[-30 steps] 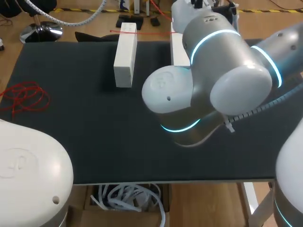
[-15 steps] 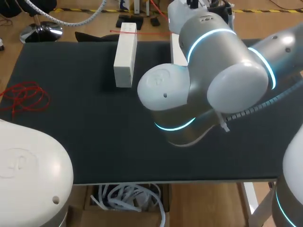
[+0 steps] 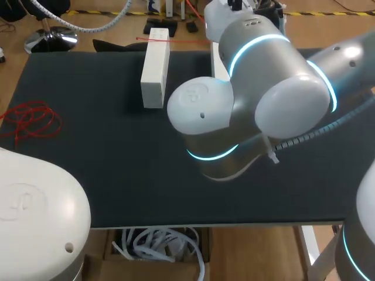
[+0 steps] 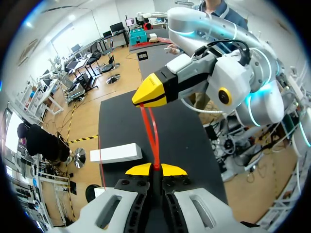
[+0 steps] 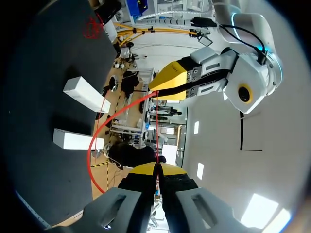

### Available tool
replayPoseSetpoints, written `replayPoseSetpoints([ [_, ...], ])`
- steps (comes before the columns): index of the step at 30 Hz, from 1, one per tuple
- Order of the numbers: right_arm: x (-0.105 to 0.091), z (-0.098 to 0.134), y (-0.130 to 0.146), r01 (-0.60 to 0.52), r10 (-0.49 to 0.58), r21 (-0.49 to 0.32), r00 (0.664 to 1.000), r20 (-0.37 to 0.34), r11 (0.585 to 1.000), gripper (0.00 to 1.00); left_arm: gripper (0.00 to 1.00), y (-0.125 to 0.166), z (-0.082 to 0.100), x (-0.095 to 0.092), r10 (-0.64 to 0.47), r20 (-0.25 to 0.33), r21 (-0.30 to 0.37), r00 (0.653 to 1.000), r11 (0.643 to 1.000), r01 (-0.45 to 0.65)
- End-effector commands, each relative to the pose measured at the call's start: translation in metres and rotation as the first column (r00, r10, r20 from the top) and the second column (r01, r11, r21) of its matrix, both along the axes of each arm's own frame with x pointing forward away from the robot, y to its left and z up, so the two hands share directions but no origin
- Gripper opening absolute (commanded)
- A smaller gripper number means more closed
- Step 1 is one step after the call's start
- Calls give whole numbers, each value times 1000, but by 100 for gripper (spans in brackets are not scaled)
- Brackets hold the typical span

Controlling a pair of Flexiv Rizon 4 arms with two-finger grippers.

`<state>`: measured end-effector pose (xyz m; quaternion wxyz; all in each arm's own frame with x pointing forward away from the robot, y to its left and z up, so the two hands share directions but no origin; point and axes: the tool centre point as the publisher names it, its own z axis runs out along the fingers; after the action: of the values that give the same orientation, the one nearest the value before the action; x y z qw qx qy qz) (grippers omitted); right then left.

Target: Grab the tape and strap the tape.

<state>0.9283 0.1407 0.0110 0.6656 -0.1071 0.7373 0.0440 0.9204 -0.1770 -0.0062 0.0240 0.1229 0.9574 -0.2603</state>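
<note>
- The left gripper (image 4: 155,170) has its yellow tips pressed together on the red tape (image 4: 151,128), pinching one end of it.
- The right gripper (image 5: 156,168) is clamped on the same tape, its tips also closed.
- The two grippers face each other tip to tip, and the tape is held in the air between them, off the black counter (image 3: 88,164).
- In the right wrist view one strand runs straight between the grippers, while another bows out to the side in a wide loop.
- A white block (image 3: 155,67) lies at the counter's far side.
- A second white block (image 3: 220,58) lies near it, partly hidden behind the right arm (image 3: 263,99).
- A loose red bundle (image 3: 30,120) lies near the counter's left edge, well apart from the blocks.
</note>
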Motion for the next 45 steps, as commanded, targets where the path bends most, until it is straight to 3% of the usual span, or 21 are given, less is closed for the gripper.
replayPoseSetpoints([
  [1, 0, 2, 4, 2, -2, -7, 1000, -7, 1000, 0, 0, 0, 1, 0, 1, 0, 4, 1000, 1000, -1],
  [45, -1, 4, -1, 43, -43, -17, 999, 0, 999, 0, 0, 0, 1, 0, 1, 0, 4, 1000, 1000, -1],
])
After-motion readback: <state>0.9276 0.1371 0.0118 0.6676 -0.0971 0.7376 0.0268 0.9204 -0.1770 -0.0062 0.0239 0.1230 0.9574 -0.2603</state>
